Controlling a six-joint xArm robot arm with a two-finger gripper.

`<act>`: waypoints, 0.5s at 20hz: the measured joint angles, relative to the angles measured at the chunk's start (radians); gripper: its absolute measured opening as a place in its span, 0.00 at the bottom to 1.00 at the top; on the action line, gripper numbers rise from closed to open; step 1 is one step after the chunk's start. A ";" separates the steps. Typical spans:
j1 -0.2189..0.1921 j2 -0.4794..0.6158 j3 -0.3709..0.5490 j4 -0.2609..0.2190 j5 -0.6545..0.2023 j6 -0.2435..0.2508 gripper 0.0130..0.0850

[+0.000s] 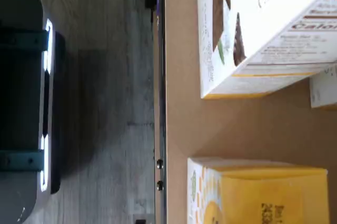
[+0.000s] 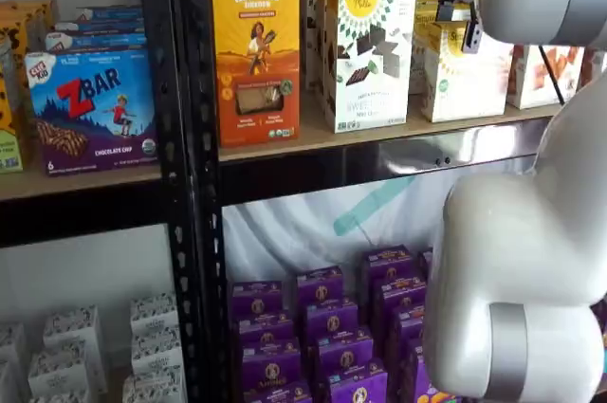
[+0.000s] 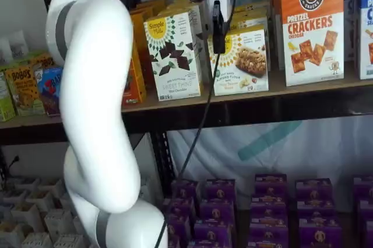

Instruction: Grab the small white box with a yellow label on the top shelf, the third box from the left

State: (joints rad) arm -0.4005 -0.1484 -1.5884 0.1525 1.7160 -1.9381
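— Where is the small white box (image 3: 240, 60)?

— On the top shelf (image 3: 303, 87), upright, just right of the taller white carton with dark chocolate squares (image 3: 173, 55). In a shelf view its broad printed face points out over the shelf's front beam and its long axis runs along the shelf. In a shelf view (image 2: 465, 69) my white arm covers its upper part.

— And up close?

— The wrist view shows the yellow narrow side (image 1: 263, 192), cut off at the frame edge, with the chocolate carton (image 1: 263, 29) near it and bare board between.

— Your jaws?

— My gripper (image 3: 218, 29) hangs in front of the box's upper left corner. One dark finger shows side-on, but they are parted wide.

— Anything else?

— The orange Revival carton (image 2: 255, 52) stands further left.
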 joint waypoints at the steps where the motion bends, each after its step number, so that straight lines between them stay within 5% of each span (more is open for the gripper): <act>1: 0.002 -0.004 0.007 -0.005 -0.005 0.000 1.00; 10: 0.018 -0.066 0.107 -0.052 -0.098 0.002 1.00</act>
State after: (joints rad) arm -0.3829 -0.2140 -1.4819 0.1007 1.6183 -1.9361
